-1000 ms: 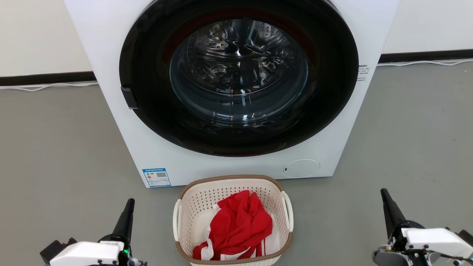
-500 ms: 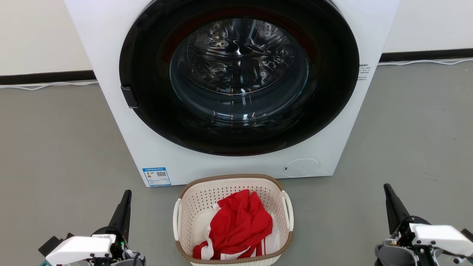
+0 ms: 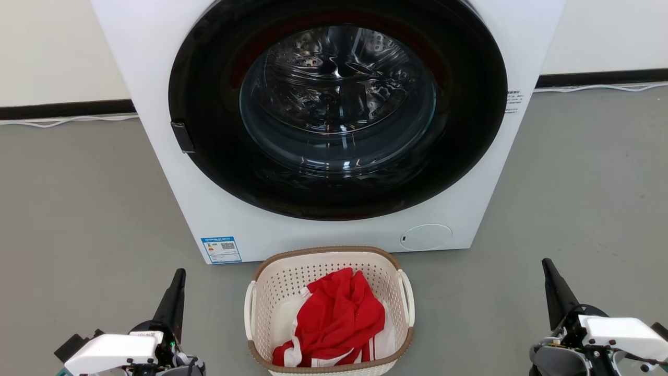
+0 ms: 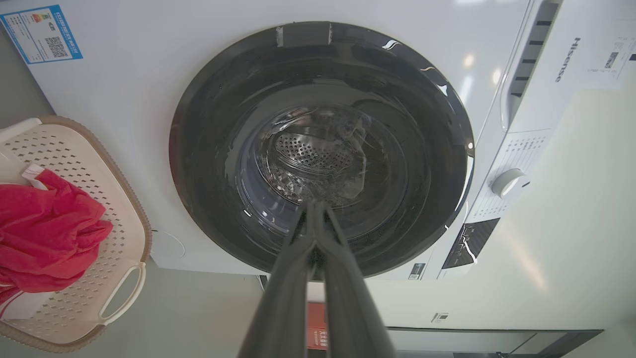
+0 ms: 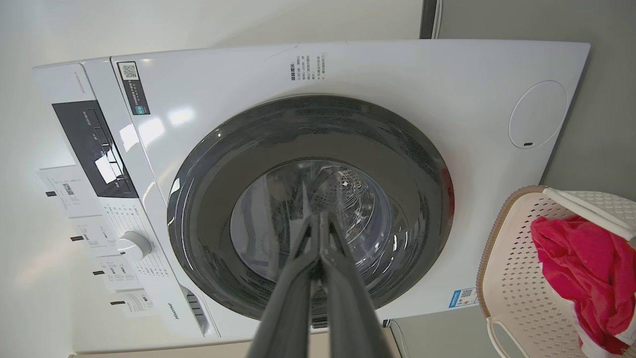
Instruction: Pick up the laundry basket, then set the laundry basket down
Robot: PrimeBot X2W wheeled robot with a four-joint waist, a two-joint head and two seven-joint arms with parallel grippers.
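A large white front-loading washing machine (image 3: 156, 78) with a round dark glass door stands on the grey floor (image 3: 78, 209). Directly before it, on the floor and midway between the two arms, sits the small cream-white perforated plastic laundry basket (image 3: 292, 277) with a brown woven-look rim and white side handles; a crumpled red and white garment (image 3: 339, 313) lies inside. The left gripper (image 3: 180, 274) is held raised, well apart from the basket's left side, its long dark fingers pointing at the washer. The right gripper (image 3: 546, 263) mirrors it, farther out on the right. Both have their jaws pressed fully together, empty and touching nothing.
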